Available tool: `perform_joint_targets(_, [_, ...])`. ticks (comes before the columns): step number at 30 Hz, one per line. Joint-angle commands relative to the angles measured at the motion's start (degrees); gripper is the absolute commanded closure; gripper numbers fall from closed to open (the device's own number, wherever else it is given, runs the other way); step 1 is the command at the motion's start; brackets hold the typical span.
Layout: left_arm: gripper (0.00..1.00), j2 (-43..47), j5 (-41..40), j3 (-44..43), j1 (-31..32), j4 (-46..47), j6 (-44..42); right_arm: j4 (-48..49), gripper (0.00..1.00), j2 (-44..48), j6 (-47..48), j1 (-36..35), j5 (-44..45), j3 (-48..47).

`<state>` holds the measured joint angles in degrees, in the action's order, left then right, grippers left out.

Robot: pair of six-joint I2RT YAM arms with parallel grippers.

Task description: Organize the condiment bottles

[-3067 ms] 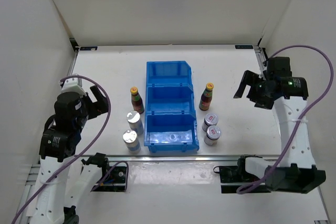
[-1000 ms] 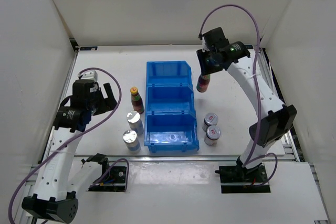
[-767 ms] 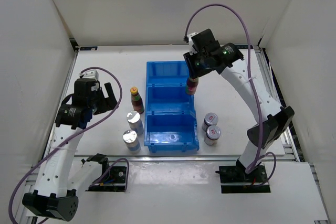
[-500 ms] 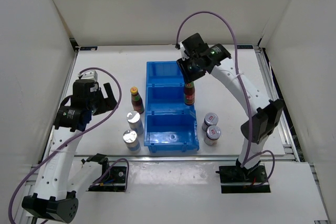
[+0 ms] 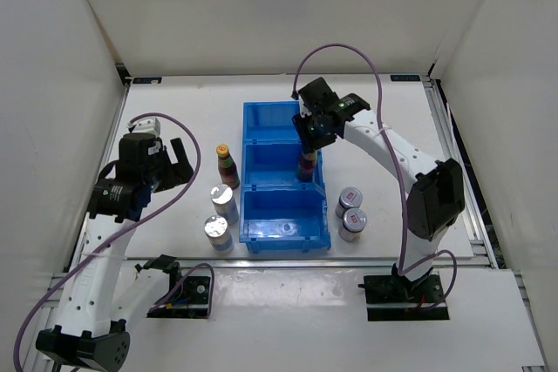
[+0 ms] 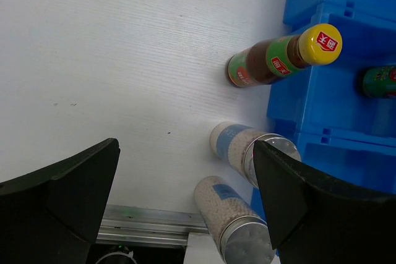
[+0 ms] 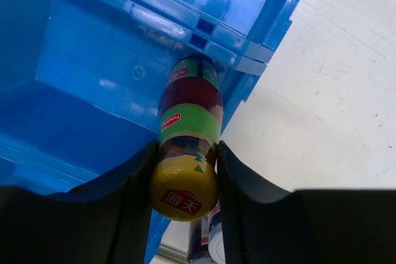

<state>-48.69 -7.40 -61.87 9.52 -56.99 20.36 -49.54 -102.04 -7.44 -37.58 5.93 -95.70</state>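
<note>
L pincer (image 5: 172, 163) hangs w/ jaws wide apart, nothing in it. Just right of it: slim yellow-cap bottle (image 5: 227, 165), upright on counter (image 5: 174, 111); two plain silver shakers (image 5: 224, 202) right of it too, nearer the arm bases. R pincer (image 5: 310, 132) opening around 2nd slim bottle (image 7: 187, 134) at cap end, its base in mid compartment of blue bin (image 5: 277, 118), right side. Two red-marked silver-top shakers (image 5: 349, 199) stand right of R pincer, nearer the bases.

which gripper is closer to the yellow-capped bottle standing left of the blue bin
Left. Left gripper: open, just left of that sauce bottle; right gripper: over the blue bin, opening around the other bottle.
</note>
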Motion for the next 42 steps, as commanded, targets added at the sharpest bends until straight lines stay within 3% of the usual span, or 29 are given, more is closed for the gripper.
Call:
perform_joint_targets(1, [0.00, 0.70, -0.86, -0.80, 0.24, -0.14, -0.76, -0.02, 0.56, 1.84, -1.17, -0.12, -0.66, -0.45])
perform_joint_targets(4, [0.00, 0.17, -0.86, -0.80, 0.24, -0.14, -0.76, -1.70, 0.17, 1.84, -0.64, -0.12, 1.26, -2.47])
perform_joint_targets(6, [0.00, -0.44, -0.86, -0.80, 0.24, -0.14, -0.76, -3.10, 0.00, 3.50, -0.64, -0.12, 3.46, -4.66])
perform_joint_targets(12, [0.00, -3.25, -1.57, -1.59, 0.24, -0.14, -0.76, -3.64, 0.00, 6.24, 0.94, -0.65, 9.97, -11.17])
perform_joint_targets(22, [0.00, -13.26, 13.98, -4.58, 0.24, 12.77, -5.41, -6.36, 0.00, 7.91, 2.17, -0.65, 11.73, -12.93])
perform_joint_targets(32, [0.00, -24.60, 11.71, -7.39, 6.12, 16.91, -7.26, -6.36, 0.00, 14.58, 1.11, 0.76, 12.26, -4.07])
perform_joint_targets(42, [0.00, -29.18, 10.12, -9.50, 8.06, 18.06, -6.56, -6.36, 0.00, 18.19, 1.11, 4.98, 11.64, 0.87])
